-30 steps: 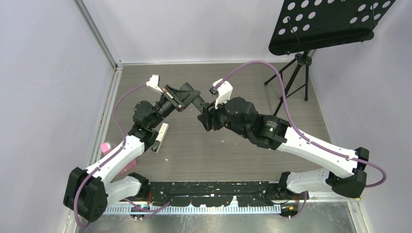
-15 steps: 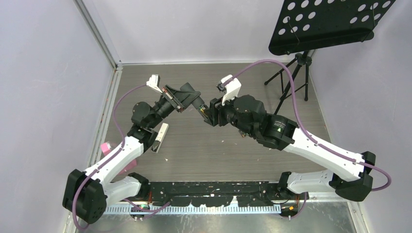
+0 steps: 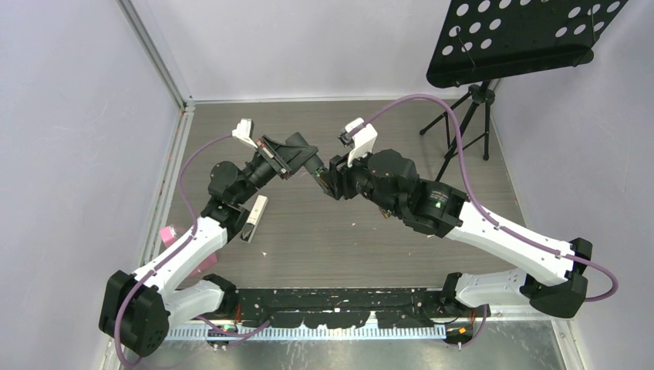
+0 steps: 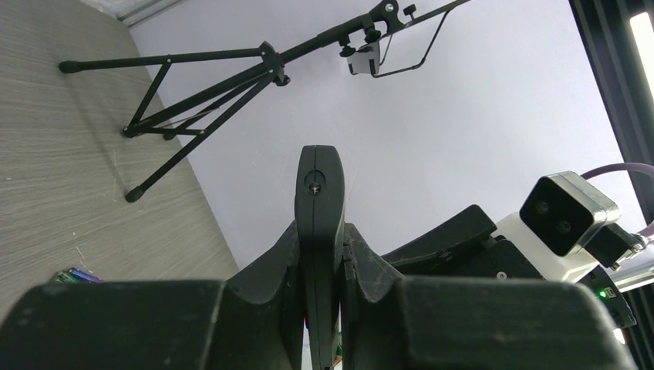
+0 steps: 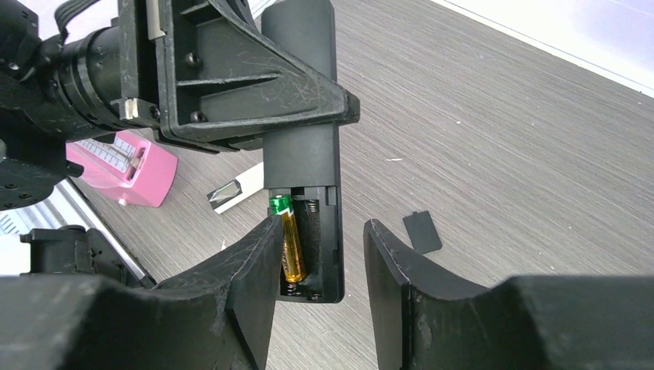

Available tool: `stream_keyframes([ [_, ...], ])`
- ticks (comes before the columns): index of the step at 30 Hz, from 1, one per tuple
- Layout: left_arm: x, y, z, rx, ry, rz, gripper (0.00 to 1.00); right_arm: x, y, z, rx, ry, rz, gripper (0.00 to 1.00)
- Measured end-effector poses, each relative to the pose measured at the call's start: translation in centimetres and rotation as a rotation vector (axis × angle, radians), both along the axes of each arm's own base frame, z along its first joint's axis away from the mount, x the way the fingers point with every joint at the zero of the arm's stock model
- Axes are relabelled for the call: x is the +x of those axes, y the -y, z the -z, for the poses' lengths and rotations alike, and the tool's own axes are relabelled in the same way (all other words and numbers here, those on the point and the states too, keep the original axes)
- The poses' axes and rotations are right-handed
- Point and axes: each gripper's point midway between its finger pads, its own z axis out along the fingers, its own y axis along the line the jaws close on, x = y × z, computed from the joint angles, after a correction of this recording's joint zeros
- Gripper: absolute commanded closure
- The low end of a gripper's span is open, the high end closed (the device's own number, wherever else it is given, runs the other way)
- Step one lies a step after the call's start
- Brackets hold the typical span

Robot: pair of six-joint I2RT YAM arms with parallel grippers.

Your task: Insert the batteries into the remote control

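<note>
My left gripper (image 3: 305, 160) (image 4: 319, 231) is shut on the black remote control (image 5: 302, 139) (image 4: 319, 193) and holds it above the table. The remote's battery bay faces the right wrist camera. One orange-gold battery with a green end (image 5: 288, 243) lies in the bay's left slot; the right slot (image 5: 312, 239) shows only its spring. My right gripper (image 3: 333, 182) (image 5: 322, 225) is open and straddles the bay end of the remote. Its left finger (image 5: 254, 262) is against the battery, while its right finger (image 5: 389, 262) stands apart from the remote. More batteries (image 4: 75, 275) lie on the table.
The small black battery cover (image 5: 423, 231) lies on the wood table beyond the remote. A white and black remote-like bar (image 3: 253, 218) and a pink box (image 3: 167, 233) (image 5: 123, 173) sit at the left. A music stand on a tripod (image 3: 470, 116) occupies the back right.
My right wrist has shifted a little towards the back and settled at the remote's bay end. The left arm and the remote have stayed put.
</note>
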Motion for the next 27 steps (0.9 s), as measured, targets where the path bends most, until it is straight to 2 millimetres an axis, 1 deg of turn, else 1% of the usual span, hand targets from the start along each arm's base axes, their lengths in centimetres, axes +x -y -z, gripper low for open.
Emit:
stream_keyframes([
  [3,0.0,0.0,0.1,0.003,-0.006,0.000,1.00,-0.1,-0.2,-0.2,0.005,0.003,-0.012,0.61],
  [6,0.1,0.0,0.3,0.008,-0.012,0.000,1.00,-0.1,-0.6,-0.4,0.008,0.008,-0.026,0.66],
  [9,0.1,0.1,0.5,0.012,-0.020,0.000,1.00,0.0,-1.0,-0.4,0.002,0.009,-0.035,0.66],
  [16,0.2,0.1,1.0,0.025,-0.037,-0.001,1.00,0.1,-2.0,0.4,-0.018,-0.002,-0.060,0.67],
  [24,0.2,0.1,1.3,0.035,-0.039,-0.003,1.00,0.3,-2.3,0.7,-0.026,-0.006,-0.058,0.81],
  [27,0.3,0.1,1.3,0.038,-0.038,-0.004,1.00,0.3,-2.4,0.9,-0.028,-0.008,-0.058,0.84],
])
